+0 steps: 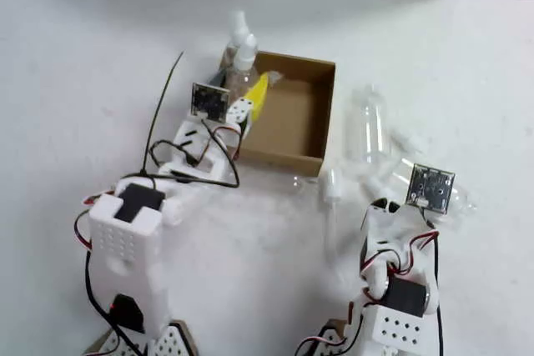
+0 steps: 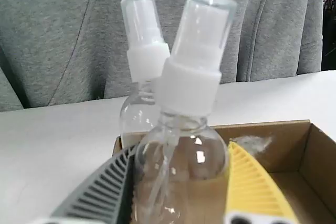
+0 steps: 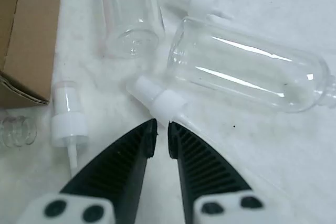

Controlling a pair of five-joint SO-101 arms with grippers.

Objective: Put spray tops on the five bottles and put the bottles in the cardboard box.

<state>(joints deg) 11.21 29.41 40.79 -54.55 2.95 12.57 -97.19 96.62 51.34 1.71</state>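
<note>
Left wrist view: bottle [image 2: 178,171] btwn jaws

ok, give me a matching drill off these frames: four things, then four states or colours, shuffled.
Things:
1. left claw
2. cardboard box
3. capless bottle
4. loose spray top

States:
A. clear, on its side
B. brown, open at the top
C. shut on a topped bottle
D. white, lies by the box corner

Pairs: 1-C, 2-B, 3-A, 4-D
</note>
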